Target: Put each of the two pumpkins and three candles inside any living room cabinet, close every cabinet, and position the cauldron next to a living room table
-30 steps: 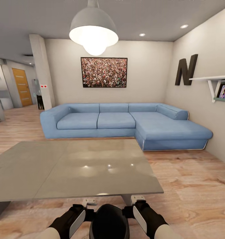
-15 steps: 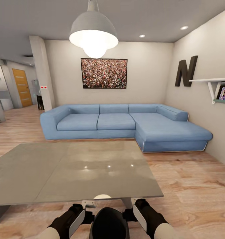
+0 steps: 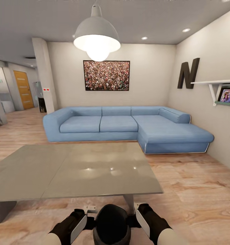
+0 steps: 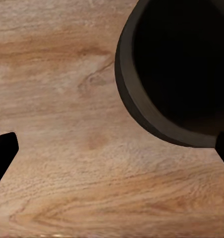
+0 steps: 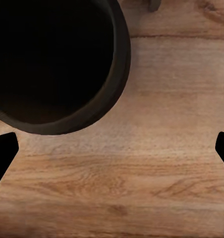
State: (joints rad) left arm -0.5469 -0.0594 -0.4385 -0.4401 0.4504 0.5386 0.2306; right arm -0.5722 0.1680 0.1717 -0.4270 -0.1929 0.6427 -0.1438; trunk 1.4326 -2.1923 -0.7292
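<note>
- The left hand is seen in its wrist view with its fingers spread wide apart; one dark fingertip shows at one edge and the other at the far edge, with bare floor between them and nothing clamped.
- The right hand is likewise open, its two tips at opposite edges of its wrist view, plank floor between them and nothing gripped.
- In the head view both forearms are low and close in, one on each side of the cauldron; whether either arm touches the pot cannot be told.
- The cauldron lies between the two arms, inboard of each hand: its rim and dark mouth show beside the left hand, not between its fingers, and the same holds for the right.
- Neither arm is judged nearer; the pot sits about midway. It is round, so no long axis governs a grasp.
- It stands upright on the floor, just before the near edge of the surface and beside one grey leg.
- Judged from this, the cauldron is already next to the surface, so the coming move turns on leaving the pot undisturbed as the arms draw away.
- Beyond lies the sofa.
</note>
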